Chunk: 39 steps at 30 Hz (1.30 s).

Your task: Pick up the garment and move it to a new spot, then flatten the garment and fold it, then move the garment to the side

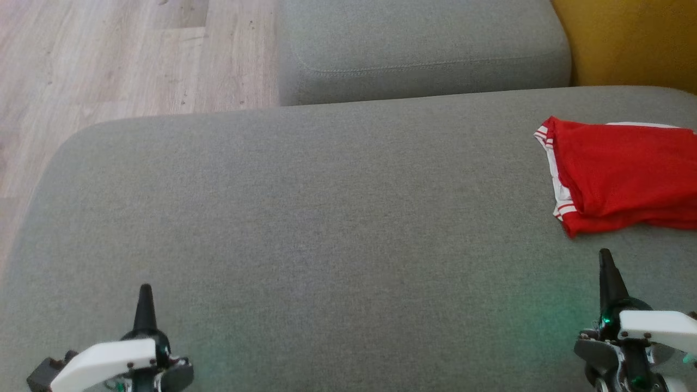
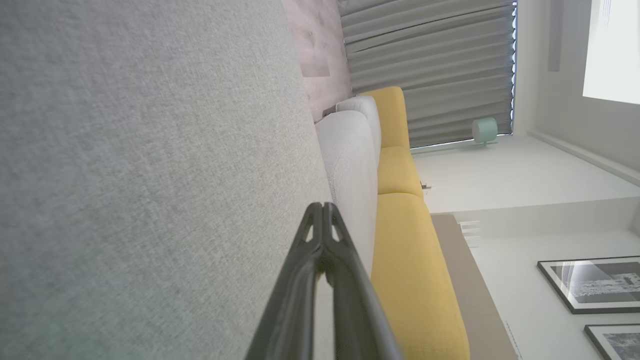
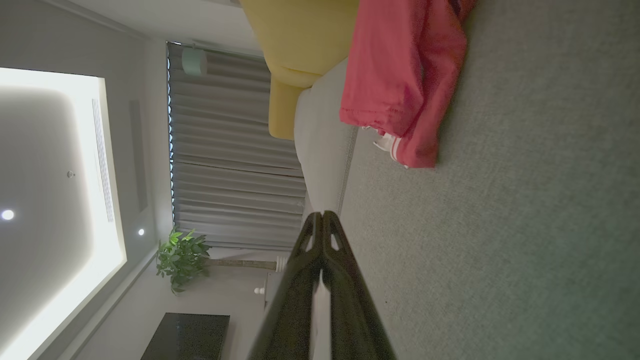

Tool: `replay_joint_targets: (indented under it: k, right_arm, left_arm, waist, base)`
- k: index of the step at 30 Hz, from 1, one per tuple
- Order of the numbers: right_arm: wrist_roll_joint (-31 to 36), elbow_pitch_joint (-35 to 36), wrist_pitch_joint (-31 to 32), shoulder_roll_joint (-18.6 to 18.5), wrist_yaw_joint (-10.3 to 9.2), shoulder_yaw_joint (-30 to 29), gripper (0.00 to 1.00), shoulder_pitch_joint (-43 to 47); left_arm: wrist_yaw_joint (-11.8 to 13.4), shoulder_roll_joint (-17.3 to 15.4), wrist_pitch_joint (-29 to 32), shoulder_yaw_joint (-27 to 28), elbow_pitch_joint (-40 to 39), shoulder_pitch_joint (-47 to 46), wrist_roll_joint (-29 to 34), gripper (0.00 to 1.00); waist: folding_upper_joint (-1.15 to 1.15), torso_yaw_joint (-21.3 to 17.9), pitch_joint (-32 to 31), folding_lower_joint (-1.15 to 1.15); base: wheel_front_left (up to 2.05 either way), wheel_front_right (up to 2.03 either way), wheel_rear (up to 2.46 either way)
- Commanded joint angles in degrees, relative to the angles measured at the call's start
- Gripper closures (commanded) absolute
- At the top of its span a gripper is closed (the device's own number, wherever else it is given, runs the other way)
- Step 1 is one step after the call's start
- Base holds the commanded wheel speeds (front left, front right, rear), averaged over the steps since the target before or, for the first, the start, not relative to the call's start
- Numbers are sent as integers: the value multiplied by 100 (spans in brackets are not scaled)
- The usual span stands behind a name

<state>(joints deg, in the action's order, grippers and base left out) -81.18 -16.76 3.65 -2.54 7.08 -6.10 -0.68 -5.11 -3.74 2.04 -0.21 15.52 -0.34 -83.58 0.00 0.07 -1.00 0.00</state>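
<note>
Garment [image 1: 626,174] lies folded on the grey cushion's [image 1: 326,218] right side, near the right gripper [image 1: 604,260]. That and the left gripper [image 1: 145,294] are pressed together, empty. Any forward sweep by the right arm could snag the fold.

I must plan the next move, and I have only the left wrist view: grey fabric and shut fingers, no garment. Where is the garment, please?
Observer: The red garment lies on the grey sofa cushion, at the right edge of the head view.
Operator: Does the right gripper hold it?
Observer: No. The right gripper is apart from it, nearer the robot, its fingers shut on nothing.
Operator: Does it look folded?
Observer: It lies in layers, with white striped trim along its left edge.
</note>
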Motion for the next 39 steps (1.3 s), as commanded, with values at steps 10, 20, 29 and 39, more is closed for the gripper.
replay_joint_targets:
  k: [10,20,29,39]
  right_arm:
    - [-784,263,214,-33,39,-10,100,-495]
    - [-1094,274,288,-34,41,-47,100,-551]
    - [-1095,274,287,-34,41,-46,100,-551]
    - [-1095,274,286,-33,41,-45,100,-551]
  left_arm:
    - [-176,-58,209,391,-161,-509,-729,100]
    - [-237,-46,299,491,-155,-570,-1010,100]
    - [-237,-32,314,510,-154,-571,-994,100]
    - [-237,-18,330,530,-153,-573,-978,100]
  waist:
    - [0,-5,81,0]
    - [0,-7,117,0]
    - [0,-7,117,0]
    - [0,-7,117,0]
  base:
    - [0,0,0]
    - [0,0,0]
    - [0,0,0]
    - [0,0,0]
